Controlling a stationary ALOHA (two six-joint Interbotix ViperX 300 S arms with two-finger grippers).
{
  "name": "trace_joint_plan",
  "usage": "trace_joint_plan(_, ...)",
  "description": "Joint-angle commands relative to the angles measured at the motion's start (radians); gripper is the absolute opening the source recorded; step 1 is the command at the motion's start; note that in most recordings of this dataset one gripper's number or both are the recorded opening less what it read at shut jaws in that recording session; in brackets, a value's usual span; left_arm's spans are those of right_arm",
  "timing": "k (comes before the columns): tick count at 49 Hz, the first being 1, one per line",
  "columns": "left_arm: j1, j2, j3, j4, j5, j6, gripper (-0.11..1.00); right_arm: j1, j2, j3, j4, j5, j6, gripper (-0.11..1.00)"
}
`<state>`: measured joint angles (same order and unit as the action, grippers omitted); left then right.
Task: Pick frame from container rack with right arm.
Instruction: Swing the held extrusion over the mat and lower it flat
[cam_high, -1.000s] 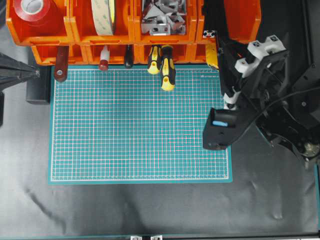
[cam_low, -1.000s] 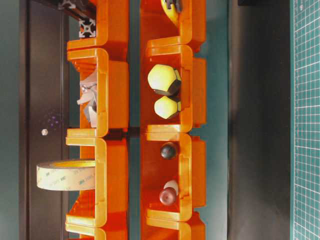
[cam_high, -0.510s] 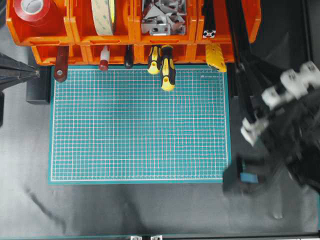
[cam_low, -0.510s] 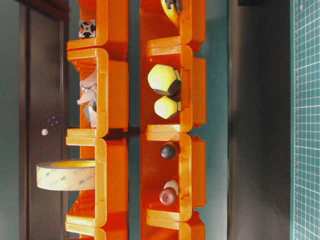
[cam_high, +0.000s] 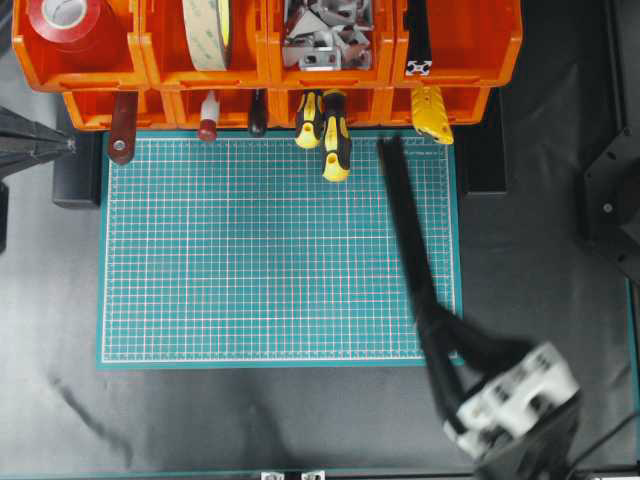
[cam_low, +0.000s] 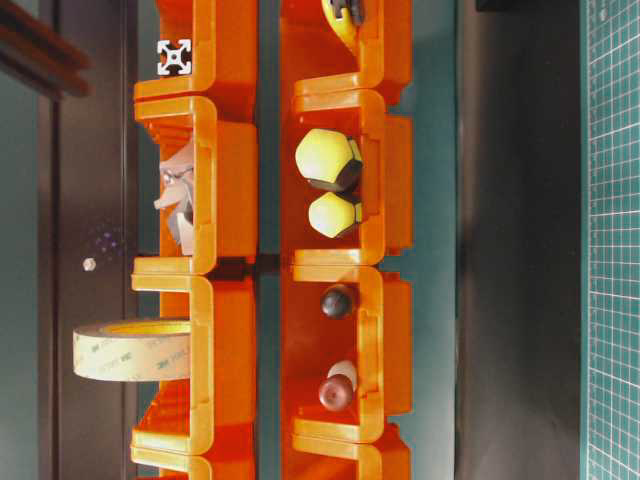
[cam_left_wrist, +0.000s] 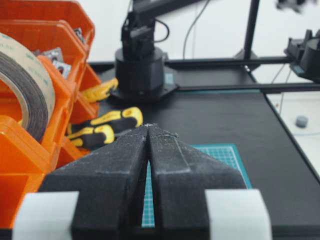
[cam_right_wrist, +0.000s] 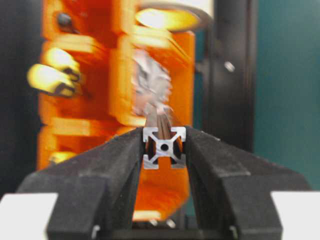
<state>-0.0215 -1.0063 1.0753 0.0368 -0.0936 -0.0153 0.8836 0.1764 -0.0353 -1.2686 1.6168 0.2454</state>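
Your right hand (cam_right_wrist: 164, 144) is clamped on the frame (cam_high: 403, 225). In the right wrist view the two black fingers (cam_right_wrist: 125, 165) press on either side of the bar's pale, slotted, square cut end, and the bar runs away from the camera towards the blurred orange bins.

From overhead, that hand sits off the near right corner of the green mat (cam_high: 250, 250), above the black table (cam_high: 250, 420), with its white blocks showing. The frame reaches out from it as a long dark streak slanting across the right side of the mat. Its far tip lies near the lower row of the container rack (cam_high: 150, 60), just beside the yellow-and-black screwdrivers (cam_high: 335, 140) that stick out of a bin. The bar is clear of the rack. It is smeared in the picture, and you cannot tell whether it touches the mat.

A second bar (cam_high: 419, 45) of the same kind lies in the upper right bin, with its pale cut end facing the mat. The table-level view shows that end at the top of the rack.

Your left hand (cam_left_wrist: 148, 127) has its fingers pressed together with nothing between them. It sits at the left edge of the table, beside the rack's end bin and the tape roll (cam_left_wrist: 25, 85).
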Motion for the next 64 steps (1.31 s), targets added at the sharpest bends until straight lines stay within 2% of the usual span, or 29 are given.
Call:
trace_joint_plan(1, -0.002, -0.006, -0.034, 0.003, -0.006, -0.005, 0.0, 0.015, 0.009, -0.034, 0.037, -0.038, -0.002, 0.25)
trace_joint_plan(10, -0.011, -0.035, -0.04, 0.003, -0.005, -0.005, 0.0, 0.021, 0.043, 0.006, 0.118, -0.155, 0.005, 0.25)
trace_joint_plan(22, -0.011, -0.057, -0.048, 0.003, -0.005, -0.005, 0.0, -0.012, 0.037, 0.144, 0.172, -0.354, 0.014, 0.25)
trace_joint_plan(38, -0.014, -0.054, -0.048, 0.003, -0.005, -0.005, 0.0, -0.144, 0.025, 0.328, 0.181, -0.646, 0.014, 0.25)
trace_joint_plan(44, -0.014, -0.06, -0.049, 0.003, -0.006, -0.006, 0.0, -0.199, 0.025, 0.382, 0.183, -0.718, 0.014, 0.25)
trace_joint_plan(57, -0.014, -0.064, -0.049, 0.003, -0.006, -0.005, 0.0, -0.295, 0.043, 0.382, 0.183, -0.761, 0.005, 0.25)
trace_joint_plan(64, -0.014, -0.061, -0.048, 0.003, -0.006, -0.005, 0.0, -0.316, 0.066, 0.364, 0.183, -0.773, 0.005, 0.25)
